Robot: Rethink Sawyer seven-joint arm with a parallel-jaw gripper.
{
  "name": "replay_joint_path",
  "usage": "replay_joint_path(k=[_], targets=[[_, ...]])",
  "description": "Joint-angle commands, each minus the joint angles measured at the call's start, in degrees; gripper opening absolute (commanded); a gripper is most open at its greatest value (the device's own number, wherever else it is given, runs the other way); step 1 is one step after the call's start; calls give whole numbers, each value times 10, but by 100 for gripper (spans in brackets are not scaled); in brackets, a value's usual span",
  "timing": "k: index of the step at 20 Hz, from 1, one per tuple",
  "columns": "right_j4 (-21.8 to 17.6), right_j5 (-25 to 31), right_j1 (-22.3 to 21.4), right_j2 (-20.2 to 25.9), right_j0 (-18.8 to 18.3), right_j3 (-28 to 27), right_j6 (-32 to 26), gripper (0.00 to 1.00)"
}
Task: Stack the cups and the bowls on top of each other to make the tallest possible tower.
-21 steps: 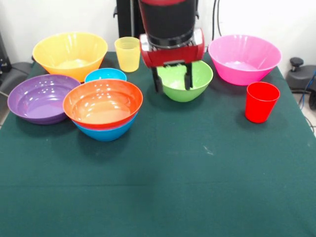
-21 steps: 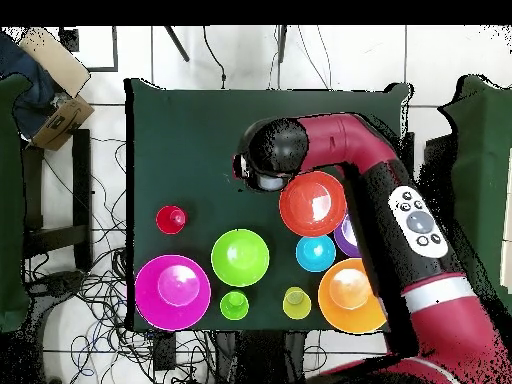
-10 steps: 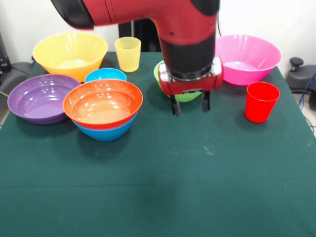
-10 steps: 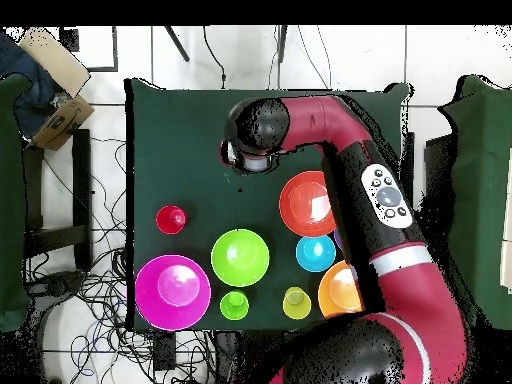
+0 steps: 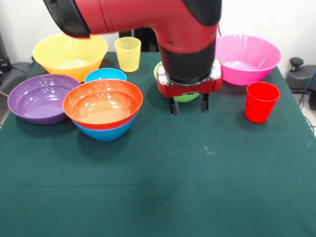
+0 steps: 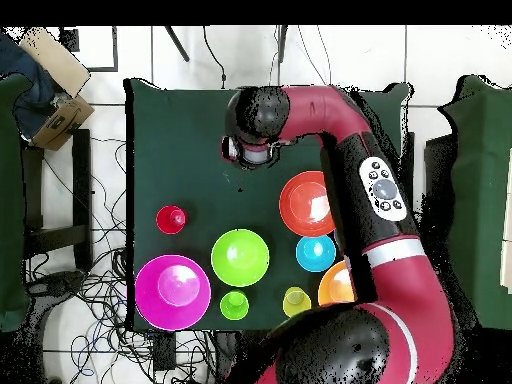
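Observation:
My gripper hangs open and empty well above the cloth, in front of the green bowl, which it mostly hides. The red-orange bowl sits nested in the big blue bowl: the only stack. Around it stand the small blue bowl, the purple bowl and the yellow-orange bowl. The pink bowl is at the back right. The yellow cup and the red cup stand upright. From overhead, the light green cup stands between the pink bowl and the yellow cup.
A dark green cloth covers the table. Overhead, the red arm crosses the bowls, hiding the purple one and part of the yellow-orange bowl. A cardboard box lies off the table.
The gripper moved from just in front of the green bowl toward the table's middle and lower, still open. The arm swung farther across the bowls. No cup or bowl moved.

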Motion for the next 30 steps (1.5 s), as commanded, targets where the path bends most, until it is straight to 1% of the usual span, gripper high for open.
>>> replay_joint_path(k=[1, 4, 6, 9, 10, 12, 16, 21, 30], targets=[[25, 80, -95, 3, -21, 12, -127, 100], [26, 104, -104, 2, -20, 9, -138, 100], [21, 110, -97, -1, -16, -1, -142, 100], [22, 98, -104, 1, -23, 14, -144, 100], [21, 86, -112, 1, -27, 28, -143, 100], [24, 60, -135, 0, -40, 73, -135, 100], [35, 21, -172, -12, -63, 158, -96, 100], [34, -54, -199, -1, -91, 246, -89, 100], [24, -101, -210, 0, -102, 297, -72, 100]])
